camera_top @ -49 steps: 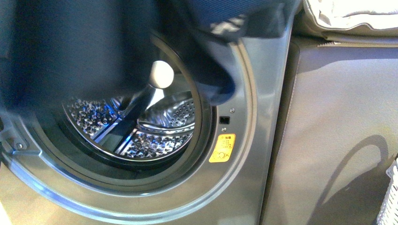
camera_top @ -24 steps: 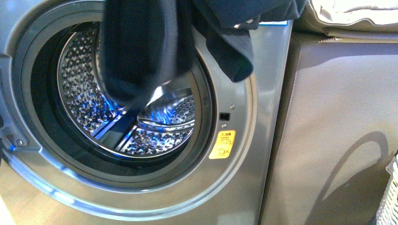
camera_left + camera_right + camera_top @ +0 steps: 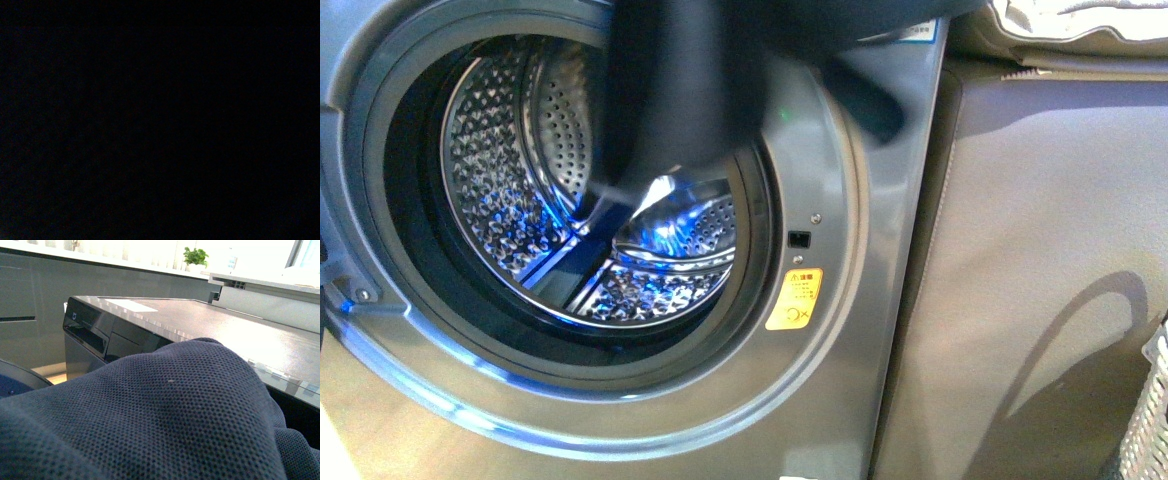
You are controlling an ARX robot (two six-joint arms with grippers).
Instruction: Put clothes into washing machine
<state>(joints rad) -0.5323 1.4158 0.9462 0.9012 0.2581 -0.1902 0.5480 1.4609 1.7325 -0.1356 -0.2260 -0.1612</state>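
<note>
The washing machine fills the front view, its round porthole wide and the shiny perforated drum showing inside. The dark navy clothes hang blurred from the top of the frame, in front of the upper right part of the drum mouth. No gripper shows in the front view. In the right wrist view the navy mesh clothes cover the lower picture and hide my right gripper's fingers, which are shut on the clothes. Behind them is the machine's grey top. The left wrist view is dark.
A plain grey-brown flat-sided unit stands right of the machine, with beige folded fabric on top. A white woven basket edge shows at the lower right. A yellow warning sticker sits beside the porthole.
The clothes have shifted up and to the right, uncovering the left and middle of the drum mouth. They now hang only over its upper right.
</note>
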